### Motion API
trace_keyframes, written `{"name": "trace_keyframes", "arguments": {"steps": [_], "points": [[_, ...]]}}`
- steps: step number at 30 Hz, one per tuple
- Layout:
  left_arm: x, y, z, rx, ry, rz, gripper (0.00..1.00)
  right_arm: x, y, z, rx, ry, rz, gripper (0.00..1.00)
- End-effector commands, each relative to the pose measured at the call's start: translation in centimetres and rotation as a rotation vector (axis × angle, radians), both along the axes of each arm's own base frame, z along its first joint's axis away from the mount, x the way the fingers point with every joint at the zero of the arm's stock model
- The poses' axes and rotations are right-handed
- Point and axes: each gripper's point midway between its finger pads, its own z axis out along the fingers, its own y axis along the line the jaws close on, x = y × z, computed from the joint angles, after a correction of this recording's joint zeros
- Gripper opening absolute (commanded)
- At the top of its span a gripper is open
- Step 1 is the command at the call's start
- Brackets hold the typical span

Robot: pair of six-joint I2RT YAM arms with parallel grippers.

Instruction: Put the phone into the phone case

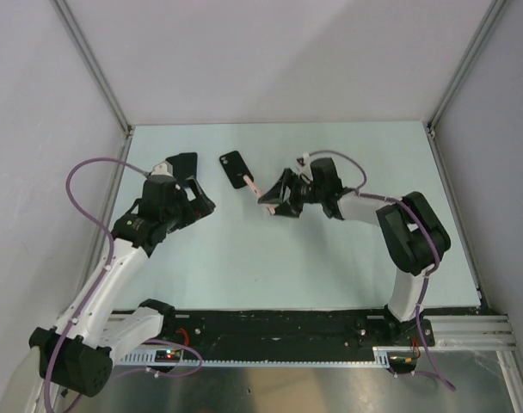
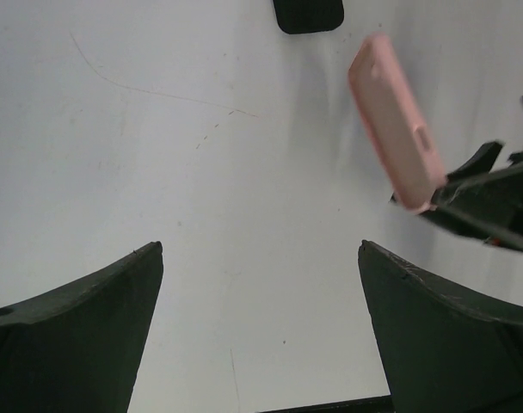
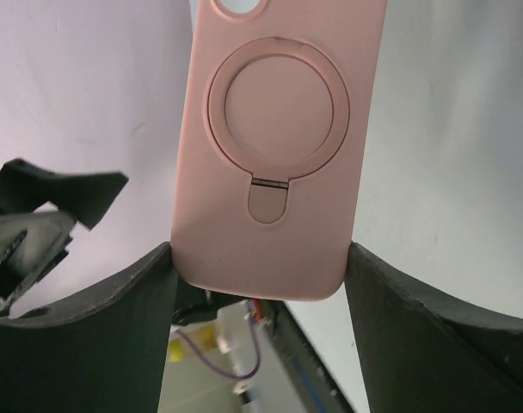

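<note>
The black phone (image 1: 234, 168) lies flat on the table at the back middle; only its near end (image 2: 308, 15) shows at the top edge of the left wrist view. The pink phone case (image 1: 254, 186) is held above the table, tilted, with my right gripper (image 1: 274, 200) shut across its lower end. Its back, with a round ring stand (image 3: 277, 107), faces the right wrist camera, both fingers pressing its sides (image 3: 260, 258). My left gripper (image 1: 193, 182) stands wide open and empty, left of the phone and case (image 2: 395, 120), over bare table (image 2: 261, 245).
Grey walls with metal corner posts (image 1: 102, 77) close in the pale table (image 1: 244, 258) on three sides. A black rail (image 1: 287, 327) with the arm bases runs along the near edge. The left arm's purple cable (image 1: 81, 194) loops at the left.
</note>
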Motion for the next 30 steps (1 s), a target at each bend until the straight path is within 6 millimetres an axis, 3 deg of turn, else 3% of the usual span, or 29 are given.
{"name": "trace_keyframes", "arguments": {"steps": [1,6,11,23,30], "points": [[0.9,-1.3,-0.2,-0.081,-0.012,0.002,0.98,-3.3,0.3,3.4,0.276,0.145,-0.002,0.57],[1.3,-1.6,-1.1,-0.099,-0.001,0.012,0.98,-5.5,-0.6,2.1,0.408,0.308,-0.064,0.57],[1.7,-1.6,-1.7,-0.104,0.008,0.027,0.98,-5.9,-1.5,0.9,0.492,0.427,-0.147,0.6],[2.3,-1.7,-2.4,-0.101,0.027,0.046,0.98,-5.7,-4.3,-3.5,0.447,0.568,-0.371,0.76],[3.3,-1.8,-2.2,-0.103,0.029,0.063,0.98,-6.2,-5.6,-4.6,0.409,0.612,-0.422,0.86]]}}
